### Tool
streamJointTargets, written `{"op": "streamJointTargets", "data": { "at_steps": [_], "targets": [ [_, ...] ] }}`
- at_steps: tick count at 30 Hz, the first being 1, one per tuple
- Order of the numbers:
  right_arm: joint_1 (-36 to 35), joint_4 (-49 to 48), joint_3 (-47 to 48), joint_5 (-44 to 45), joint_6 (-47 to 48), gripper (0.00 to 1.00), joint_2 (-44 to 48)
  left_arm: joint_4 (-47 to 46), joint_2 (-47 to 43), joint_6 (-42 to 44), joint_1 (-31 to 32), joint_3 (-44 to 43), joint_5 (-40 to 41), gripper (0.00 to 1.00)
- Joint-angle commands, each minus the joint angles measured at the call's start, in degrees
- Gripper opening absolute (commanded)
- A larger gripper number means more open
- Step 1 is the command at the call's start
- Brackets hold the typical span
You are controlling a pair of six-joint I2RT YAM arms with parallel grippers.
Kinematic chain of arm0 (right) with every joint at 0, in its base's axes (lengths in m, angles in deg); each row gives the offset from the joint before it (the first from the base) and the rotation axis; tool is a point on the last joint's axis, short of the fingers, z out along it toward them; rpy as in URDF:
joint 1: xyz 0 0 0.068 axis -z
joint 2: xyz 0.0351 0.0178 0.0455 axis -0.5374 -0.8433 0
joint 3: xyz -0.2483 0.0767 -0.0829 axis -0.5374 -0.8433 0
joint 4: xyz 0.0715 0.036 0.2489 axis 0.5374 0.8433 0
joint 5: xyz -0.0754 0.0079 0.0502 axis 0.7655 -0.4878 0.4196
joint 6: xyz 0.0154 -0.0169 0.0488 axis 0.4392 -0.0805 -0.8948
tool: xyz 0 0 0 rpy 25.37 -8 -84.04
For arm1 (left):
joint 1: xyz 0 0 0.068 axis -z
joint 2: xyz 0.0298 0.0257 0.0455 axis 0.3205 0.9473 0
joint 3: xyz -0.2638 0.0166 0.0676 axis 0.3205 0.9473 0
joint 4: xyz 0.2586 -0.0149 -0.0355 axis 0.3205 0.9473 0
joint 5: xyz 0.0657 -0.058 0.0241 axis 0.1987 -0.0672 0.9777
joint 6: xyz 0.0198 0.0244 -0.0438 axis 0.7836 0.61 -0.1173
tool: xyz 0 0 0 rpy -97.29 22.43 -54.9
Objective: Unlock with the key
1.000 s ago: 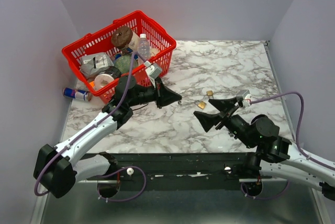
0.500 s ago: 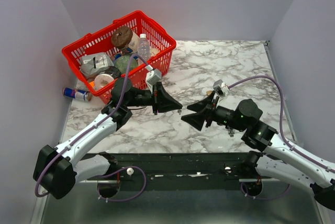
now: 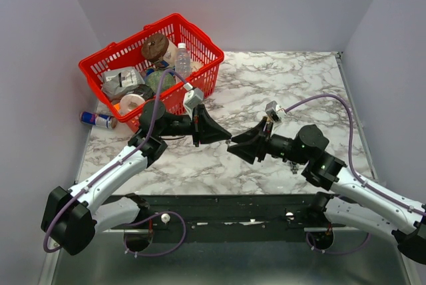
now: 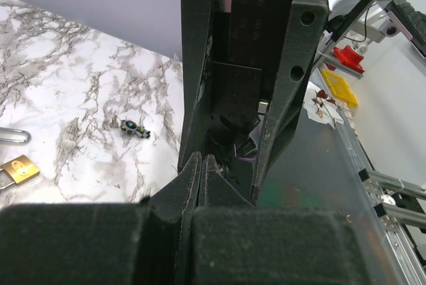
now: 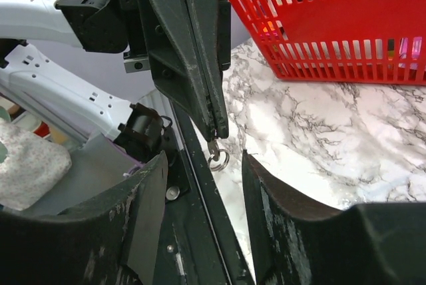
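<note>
Left hand (image 3: 225,137): fully closed, tips pressed together, held above the table (image 3: 286,78) and pointing toward the right hand.
Left hand, grip: it pinches the key (image 5: 217,157) at the very tip of its fingers. From the right wrist view only a small metal ring and a short stub above it show below the tips; the head and blade are hidden between the pads.
Right hand (image 5: 204,158): partly open, with a clear gap between the jaws, and tip to tip with the left hand.
Right hand, contact: one finger (image 5: 143,218) stands on each side of the hanging ring. Neither touches it, and nothing is held.
Key, location: in the air over the near middle of the table, at the left hand's tips, level with the mouth of the right hand.
Padlock (image 4: 16,170): brass, lying flat on the marble, well apart from both hands. A second silver shackle shows just beyond it at the frame edge.
Small dark object (image 4: 135,127): on the table near the padlock, too small to identify.
Basket (image 3: 210,65): red, filled with goods, at the far left corner behind the left arm.
</note>
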Motion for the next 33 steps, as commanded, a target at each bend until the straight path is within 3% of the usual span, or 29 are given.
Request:
{"op": "streamJointTargets", "data": {
  "at_steps": [1, 14, 22, 25, 29, 31, 32, 33],
  "targets": [
    [0.17, -4.06, -1.40, -1.75, -0.01, 0.52, -1.05, -3.17, -1.00, 0.48, -0.34, 0.67, -2.02, 0.00],
    [0.17, -8.54, -3.51, -0.52, -0.80, 0.32, -1.23, -3.26, -0.56, 0.48, -0.25, 0.58, -2.81, 0.00],
    [0.17, -9.42, -3.34, -0.78, -1.15, 0.28, -2.36, -3.26, -0.48, 0.48, -0.07, 0.66, -3.08, 0.00],
    [0.25, -9.86, -3.34, -1.13, -1.33, 0.22, -2.72, -3.35, -0.39, 0.48, 0.10, 0.58, -3.17, 0.00],
    [0.25, -9.86, -3.42, 0.35, -1.68, 0.01, -2.98, -3.35, -0.39, 0.48, 0.10, 0.58, -3.43, 0.00],
    [0.17, -9.60, -3.69, 1.24, -1.85, 0.01, -2.72, -3.26, -0.39, 0.40, 0.19, 0.58, -3.34, 0.00],
    [0.17, -9.60, -3.95, 2.11, -1.94, 0.01, -2.46, -3.26, -0.47, 0.40, 0.19, 0.58, -3.17, 0.01],
    [0.25, -9.51, -4.04, 2.64, -2.03, 0.01, -2.02, -3.17, -0.48, 0.40, 0.19, 0.49, -2.99, 0.10]
  ]
}}
